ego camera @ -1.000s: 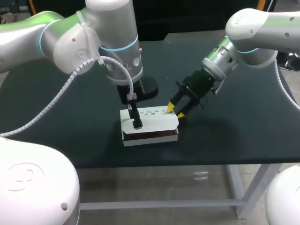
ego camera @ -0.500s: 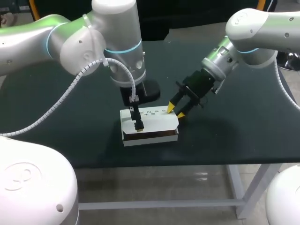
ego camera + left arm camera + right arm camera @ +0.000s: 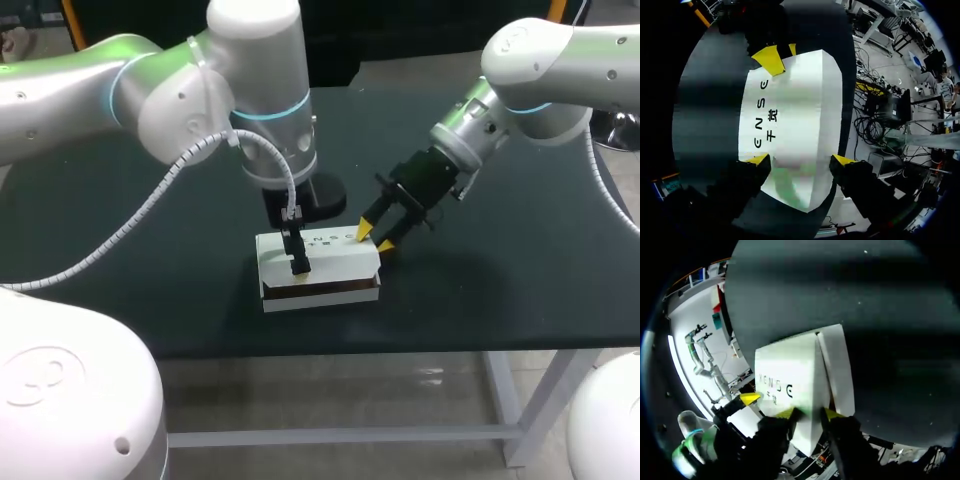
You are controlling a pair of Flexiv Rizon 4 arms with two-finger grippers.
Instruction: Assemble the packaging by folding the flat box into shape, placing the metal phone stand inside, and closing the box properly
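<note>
A white box [image 3: 330,262] with dark print on its lid lies flat near the table's front edge, with a dark slit along its front side. My left gripper [image 3: 297,262] points straight down onto the lid's left part. In the left wrist view its fingers [image 3: 758,161] stand wide on either side of the lid [image 3: 800,115], open. My right gripper [image 3: 373,236] comes in slanted at the box's far right corner. In the right wrist view its fingertips [image 3: 786,413] straddle the box's end [image 3: 807,385]. No phone stand is visible.
The dark table top [image 3: 480,280] surrounds the box, and its front edge [image 3: 400,352] runs a short way before the box. My right gripper's yellow tips [image 3: 771,59] show at the lid's far end in the left wrist view.
My left arm has shifted slightly to the right and down toward the lid, and its fingers have come a little closer together. The right arm and the box have stayed put.
</note>
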